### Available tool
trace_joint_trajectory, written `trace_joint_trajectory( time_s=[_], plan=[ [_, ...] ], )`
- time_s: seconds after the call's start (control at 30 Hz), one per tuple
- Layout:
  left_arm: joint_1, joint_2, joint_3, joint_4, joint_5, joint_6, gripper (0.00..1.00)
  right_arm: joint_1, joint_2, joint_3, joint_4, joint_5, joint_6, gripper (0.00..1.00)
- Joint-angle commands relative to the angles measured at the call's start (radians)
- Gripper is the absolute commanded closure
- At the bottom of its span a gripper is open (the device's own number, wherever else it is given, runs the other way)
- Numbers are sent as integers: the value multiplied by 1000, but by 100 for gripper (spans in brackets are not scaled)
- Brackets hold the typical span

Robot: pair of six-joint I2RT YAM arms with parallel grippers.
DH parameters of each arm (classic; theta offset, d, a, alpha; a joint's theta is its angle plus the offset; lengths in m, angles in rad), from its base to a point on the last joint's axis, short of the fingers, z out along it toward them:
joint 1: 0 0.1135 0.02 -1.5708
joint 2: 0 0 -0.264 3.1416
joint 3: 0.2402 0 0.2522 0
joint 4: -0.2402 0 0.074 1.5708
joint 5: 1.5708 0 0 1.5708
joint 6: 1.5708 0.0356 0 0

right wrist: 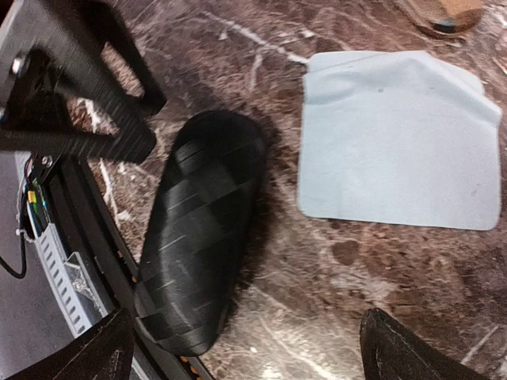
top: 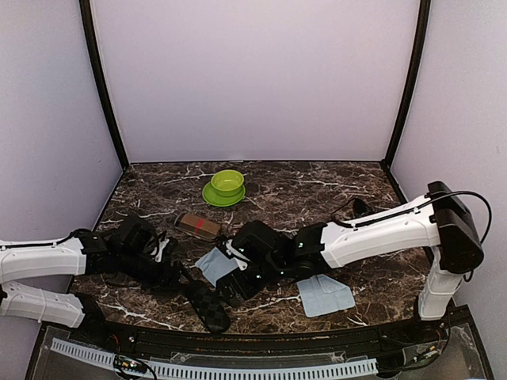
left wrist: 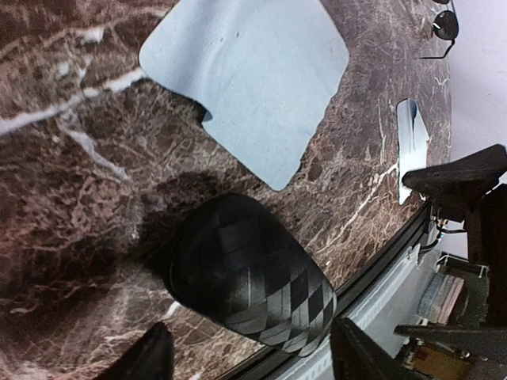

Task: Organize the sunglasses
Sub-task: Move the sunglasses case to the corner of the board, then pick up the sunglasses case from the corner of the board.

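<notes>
Left gripper [left wrist: 249,326] is open, its two fingers wide apart on either side of the end of the black case [left wrist: 245,273] that lies by the table's front edge, with nothing gripped. Right gripper [right wrist: 245,317] is spread wide and empty, poised over the same case from the other side. Both hang low above the dark marble table [top: 317,186]. One pale blue cloth [left wrist: 249,79] lies flat just beyond the case, a second cloth [top: 325,294] farther right. A striped case [top: 198,226] and a green bowl [top: 227,182] sit farther back. The sunglasses [left wrist: 445,25], a thin black wire pair, lie well apart from both grippers, past the second cloth.
</notes>
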Motion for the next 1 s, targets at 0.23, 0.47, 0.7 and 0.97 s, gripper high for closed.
trace_joint_trajectory(
  time_s=[0.23,0.47,0.7,0.97],
  plan=[
    [-2,-228,116,-278,-460,-19,12,122,133,175,-84,8,21,0],
    [-3,-253,172,-309,-562,31,7,129,266,329,-220,19,68,0],
    [-3,-339,131,-265,-562,18,7,129,360,439,-313,27,90,0],
    [-2,-316,127,-227,-560,54,6,126,367,433,-334,68,100,13]
  ],
)
